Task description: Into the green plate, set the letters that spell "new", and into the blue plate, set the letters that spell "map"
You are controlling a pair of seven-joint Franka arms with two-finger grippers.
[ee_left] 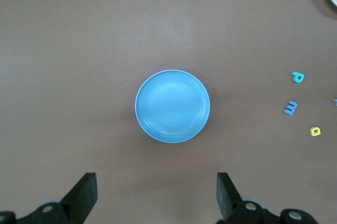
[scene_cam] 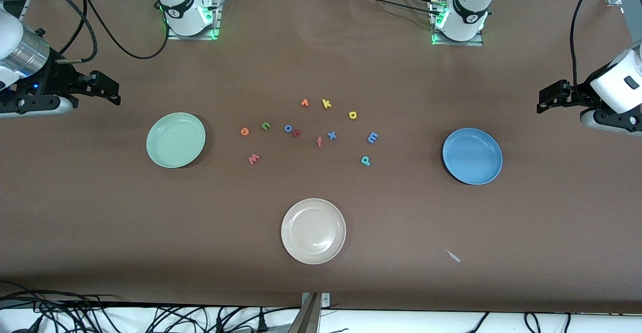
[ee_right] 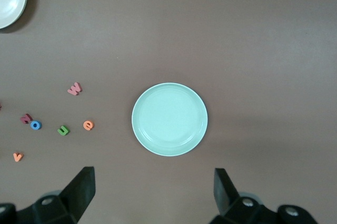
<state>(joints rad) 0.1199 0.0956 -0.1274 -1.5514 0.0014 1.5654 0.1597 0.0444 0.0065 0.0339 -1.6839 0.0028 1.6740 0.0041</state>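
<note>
left gripper [ee_left: 155, 197] wide open, empty, over table nr blue plate [ee_left: 172, 106]; right gripper [ee_right: 154, 195] same, prob nr green plate [ee_right: 169, 119].

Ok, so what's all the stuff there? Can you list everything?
green plate: one, pale green, toward the right arm's end.
blue plate: one, blue, toward the left arm's end.
white plate: one, cream, nearest the front camera.
"new" letters: three, green n, orange e, pink w, near the green plate.
"map" letters: three, light blue m, yellow a, teal p, toward the blue plate.
Other letters: six, orange v, yellow k, blue o, dark red letter, orange-red f, blue x, mid-table.
paper scrap: one, pale, nearer the camera than the blue plate.
table: one, brown.
left gripper: one, black, open, above the blue plate's end.
right gripper: one, black, open, above the green plate's end.
</note>
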